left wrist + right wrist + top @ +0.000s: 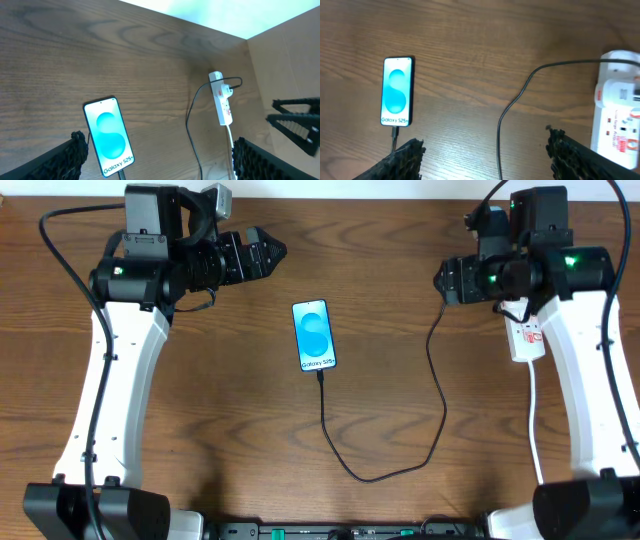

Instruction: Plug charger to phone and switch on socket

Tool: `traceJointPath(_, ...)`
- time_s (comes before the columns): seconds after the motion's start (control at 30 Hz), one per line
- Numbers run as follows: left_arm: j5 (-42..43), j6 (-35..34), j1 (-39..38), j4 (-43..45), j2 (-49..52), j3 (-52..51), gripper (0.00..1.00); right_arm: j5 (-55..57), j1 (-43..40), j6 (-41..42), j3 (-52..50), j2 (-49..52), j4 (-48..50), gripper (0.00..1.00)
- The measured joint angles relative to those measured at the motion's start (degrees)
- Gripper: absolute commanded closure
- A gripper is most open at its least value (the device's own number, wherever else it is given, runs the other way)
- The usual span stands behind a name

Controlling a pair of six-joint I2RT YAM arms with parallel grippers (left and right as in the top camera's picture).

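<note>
Lowest in the overhead frame, the charger lies slack on the wooden counter in a wide U. The bottom of its loop sits just right of centre. One leg climbs to the phone and the other rises on the right toward the socket.

The phone lies flat and face up at mid-frame, well apart from both arms. Its long axis runs up and down the picture, tipped slightly. The "Galaxy S25+" end points at the lower edge. The cable's small tip meets that lower short edge; how deeply it is seated cannot be told.

At the right, the socket also lies lengthwise up and down the frame, its upper part hidden under the right arm. Its thick white cord leaves the lower end and trails downward. In the left wrist view its rounded end is farthest from the camera, and the charger's white plug sits in it. The switch position is too small to read.

Toward the top of the frame, the left claw points right, above and left of the phone. Its fingers are spread wide and hold nothing. The right claw points left, just beside the socket. In its own view the fingers are released, well apart, with the cable on the counter between them
</note>
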Motion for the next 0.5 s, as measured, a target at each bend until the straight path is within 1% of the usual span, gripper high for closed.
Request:
traceJointPath(0.1, 0.0, 0.0, 0.0, 0.0, 0.0, 0.0, 0.07, 0.9, 0.6, -0.1, 0.0, -2.3, -0.1, 0.16)
traceJointPath(0.3, 0.0, 0.0, 0.0, 0.0, 0.0, 0.0, 0.07, 1.5, 0.6, -0.1, 0.0, -6.7, -0.7, 0.15)
traceJointPath(0.4, 0.0, 0.0, 0.0, 0.0, 0.0, 0.0, 0.07, 1.5, 0.6, -0.1, 0.0, -8.5, -0.9, 0.08)
traceJointPath(0.5, 0.0, 0.0, 0.0, 0.0, 0.0, 0.0, 0.07, 1.5, 0.6, -0.2, 0.0, -10.2, -0.9, 0.05)
